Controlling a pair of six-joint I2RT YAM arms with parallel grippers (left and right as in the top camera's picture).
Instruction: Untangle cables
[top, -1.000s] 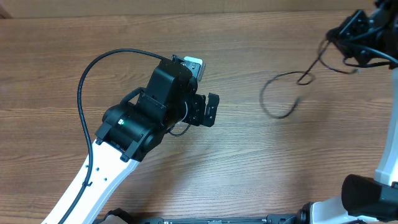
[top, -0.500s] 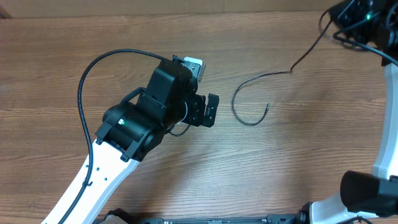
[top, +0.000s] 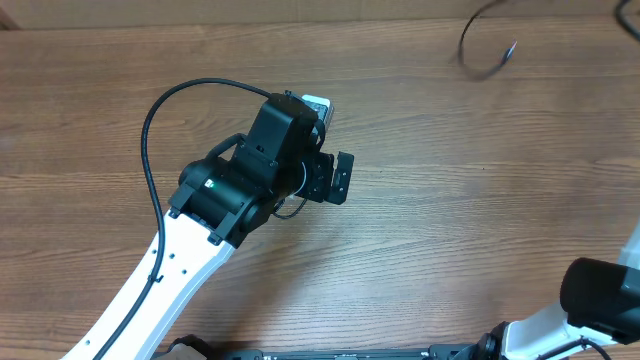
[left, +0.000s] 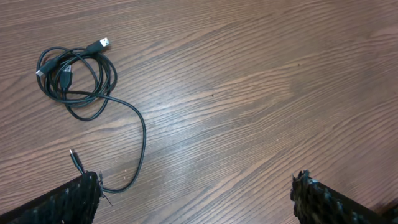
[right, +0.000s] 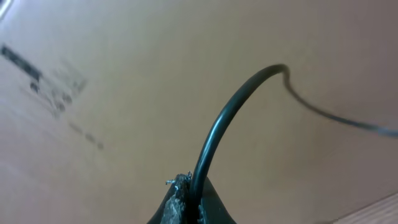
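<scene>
Covering the whole field, a wood-grain table (top: 450, 230) carries the lot. Item one: cable bundle (left: 74, 78), thin black cords wound into a loose coil, flat on the table at the upper left of the left wrist view. A USB plug (left: 104, 43) sticks out at its top. One strand (left: 142, 134) trails from the coil and curves round to the tip of one finger, where a small pin plug (left: 76, 160) lies just beside it. Obstruction: seen from overhead, the black wrist of the left arm (top: 250, 180) sits over this bundle and hides it, only a sliver of thin cord (top: 290, 210) showing beneath. The arm's own thick black cord (top: 150, 130) arcs over the table to its left. Left arm reaches in diagonally from the near left edge, wrist pointed down at the table, left fingers (left: 74, 199) spread wide with nothing between them. Item two: single cable (right: 236, 106), pinched in the tightly closed right fingers (right: 186, 199) and rising in a bend. From overhead it shows as a curled loop (top: 480, 50) at the far right corner. Right arm: only its base (top: 600, 295) appears overhead. Markings: dark print (right: 43, 81) on a tan surface behind the right fingers, too blurred to read.
</scene>
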